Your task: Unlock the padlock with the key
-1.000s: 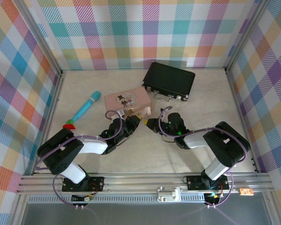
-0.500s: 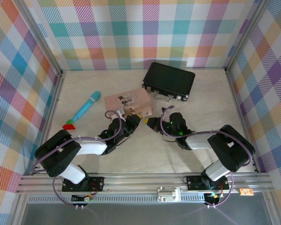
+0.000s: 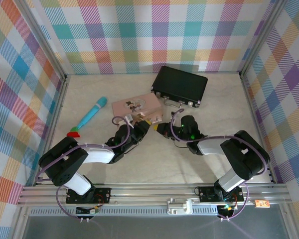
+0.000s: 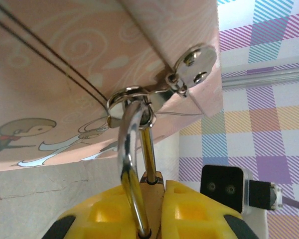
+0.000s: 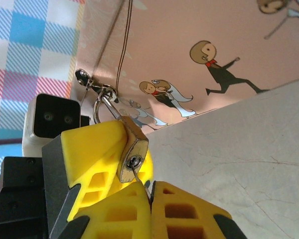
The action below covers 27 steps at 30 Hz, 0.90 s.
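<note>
Left pincer [image 4: 154, 198]: yellow fingers clamped on the small brass-gold padlock with a silver U-shackle [image 5: 132, 149], gripping the body from its sides. The shackle [image 4: 127, 159] is threaded through the silver wire hasp [image 4: 125, 97] on the near edge of the pink illustrated tin [image 4: 65, 59]. In the left wrist view both shackle legs run down into the body between the fingers.

The padlock hangs just off the tin's edge, above the pale marbled table [image 5: 249, 164], with its keyhole end facing the right arm.

Right pincer [image 5: 150, 193]: yellow fingers pressed together on the thin greyish metal key [image 5: 141, 175]. Only a short sliver of the key shows between the fingertips and the keyhole. The tip looks seated in the keyhole, but it's too thin and too hidden to be sure how deep.

From the top view the two pincers meet nose to nose just in front of the tin, left one on the tin's near corner, right one just beside it. The black rectangular hard case [image 3: 179, 85] sits behind the tin, to the right. The long blue pen-like stick [image 3: 92, 112] lies well apart on the left.
</note>
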### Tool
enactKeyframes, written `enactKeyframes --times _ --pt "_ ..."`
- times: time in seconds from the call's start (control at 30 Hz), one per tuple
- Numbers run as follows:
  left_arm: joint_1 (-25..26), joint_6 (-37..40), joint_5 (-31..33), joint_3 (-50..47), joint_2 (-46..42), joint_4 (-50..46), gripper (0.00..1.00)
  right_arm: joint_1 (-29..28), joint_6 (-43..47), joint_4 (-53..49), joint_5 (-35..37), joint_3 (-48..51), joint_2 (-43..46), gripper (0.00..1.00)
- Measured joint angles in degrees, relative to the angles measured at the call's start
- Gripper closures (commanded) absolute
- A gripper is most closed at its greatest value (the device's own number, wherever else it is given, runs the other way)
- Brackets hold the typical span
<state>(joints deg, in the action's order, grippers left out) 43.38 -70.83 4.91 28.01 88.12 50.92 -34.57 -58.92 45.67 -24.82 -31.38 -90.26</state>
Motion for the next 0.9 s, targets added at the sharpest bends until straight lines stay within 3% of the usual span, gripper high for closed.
enactKeyframes --times 0.13,0.43,0.73,0.9 --pt "-0.4 0.6 -1.2 0.0 -0.2 -0.3 1.0 1.9 2.7 -4.6 -5.0 -2.4 -0.3 1.0" --pt "-1.2 1.2 -1.4 0.0 1.4 0.5 1.0 3.7 -1.9 -2.6 -11.3 -5.0 -5.7 1.0" --pt "-1.1 0.0 -2.9 0.0 3.8 6.5 1.0 4.0 -16.8 5.9 -12.6 -5.0 -8.6 1.0" --pt "-1.2 -0.8 -2.9 0.0 4.4 8.6 1.0 4.5 -18.0 7.4 -13.2 -5.0 -8.8 1.0"
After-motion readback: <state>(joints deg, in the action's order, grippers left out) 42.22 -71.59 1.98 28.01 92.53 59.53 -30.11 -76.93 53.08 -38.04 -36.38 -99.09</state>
